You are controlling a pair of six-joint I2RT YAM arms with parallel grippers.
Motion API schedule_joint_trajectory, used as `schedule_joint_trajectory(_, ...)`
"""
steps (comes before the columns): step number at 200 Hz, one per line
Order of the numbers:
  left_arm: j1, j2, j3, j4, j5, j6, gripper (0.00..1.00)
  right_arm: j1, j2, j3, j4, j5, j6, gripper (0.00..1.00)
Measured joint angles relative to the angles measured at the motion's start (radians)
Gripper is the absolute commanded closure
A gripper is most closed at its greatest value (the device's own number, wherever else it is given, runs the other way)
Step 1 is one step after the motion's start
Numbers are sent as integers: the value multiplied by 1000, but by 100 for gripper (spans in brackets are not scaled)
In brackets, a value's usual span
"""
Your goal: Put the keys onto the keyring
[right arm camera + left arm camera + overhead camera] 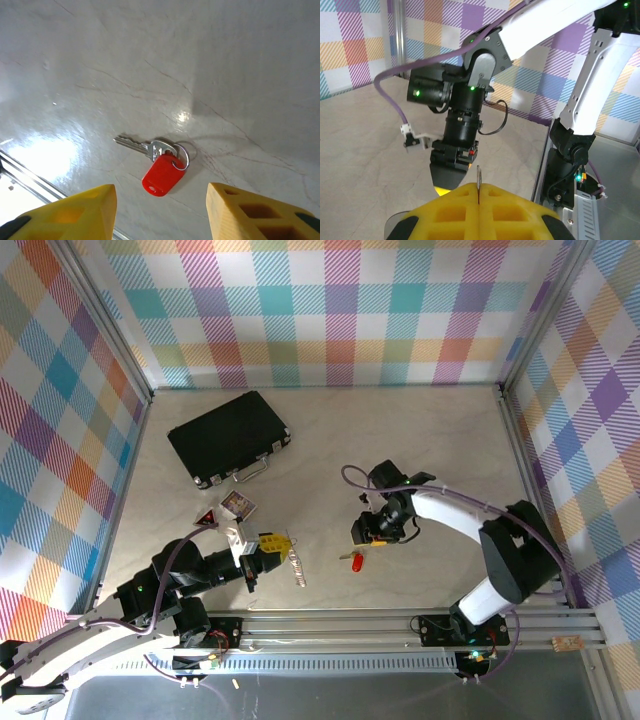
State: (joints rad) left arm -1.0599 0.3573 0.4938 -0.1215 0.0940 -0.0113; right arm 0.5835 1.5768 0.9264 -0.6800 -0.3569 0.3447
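Note:
The keys (161,173) lie flat on the table: a red plastic head, a short silver blade and a small split ring. They also show as a red speck, the keys (356,562). My right gripper (160,212) hovers open right over them, a yellow finger on each side, touching nothing; from above my right gripper (372,538) sits just up-right of them. My left gripper (272,543) is shut on the keyring (478,181), whose thin metal edge sticks up from between the yellow fingertips (455,200). The pale chain strip (297,570) hangs in the air from it.
A black case (229,437) with a metal handle lies at the back left. Two small cards (237,505) rest between it and my left arm. The right arm's wrist (462,120) stands close ahead of my left gripper. An aluminium rail (400,625) edges the front.

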Motion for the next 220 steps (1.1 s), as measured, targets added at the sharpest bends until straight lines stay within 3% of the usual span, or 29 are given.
schedule_joint_trajectory(70,0,-2,0,0,0,0,100,-28,162,27,-24,-100,-74,56)
schedule_joint_trajectory(220,0,10,0,0,-1,0,100,-64,231,59,-45,-180,-126,72)
